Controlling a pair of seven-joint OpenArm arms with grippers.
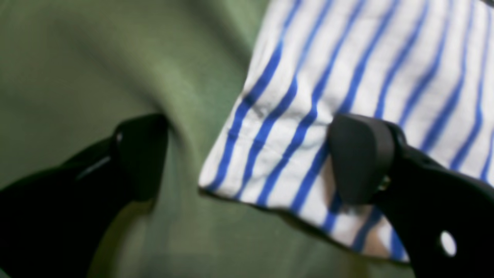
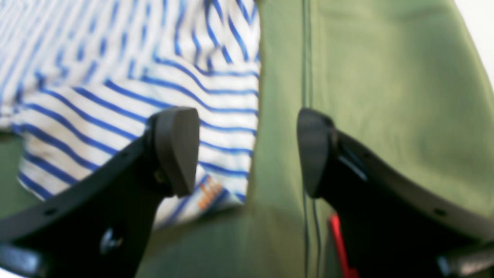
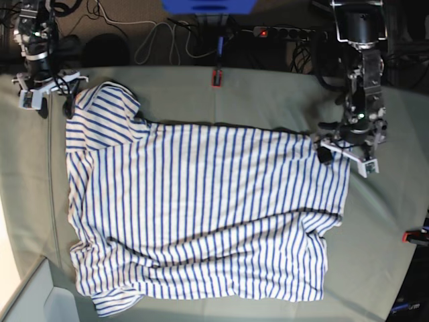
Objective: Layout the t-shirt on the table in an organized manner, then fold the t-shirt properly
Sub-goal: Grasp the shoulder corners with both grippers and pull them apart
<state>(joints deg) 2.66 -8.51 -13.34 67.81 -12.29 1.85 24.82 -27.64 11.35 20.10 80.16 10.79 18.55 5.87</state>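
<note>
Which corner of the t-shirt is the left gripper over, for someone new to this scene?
On the green table lies the striped t-shirt. In the base view, follow its top edge to the right end, where the left gripper stands open. That hemmed corner lies flat between the fingers, unlike the rumpled sleeve opposite.

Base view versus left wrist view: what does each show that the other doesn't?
Only the base view shows the whole white blue-striped fabric t-shirt spread out, the right gripper and a small red clamp. Only the left wrist view shows the left gripper's black fingertips close up, standing open. Both show the shirt's edge on the pale green cloth table.
</note>
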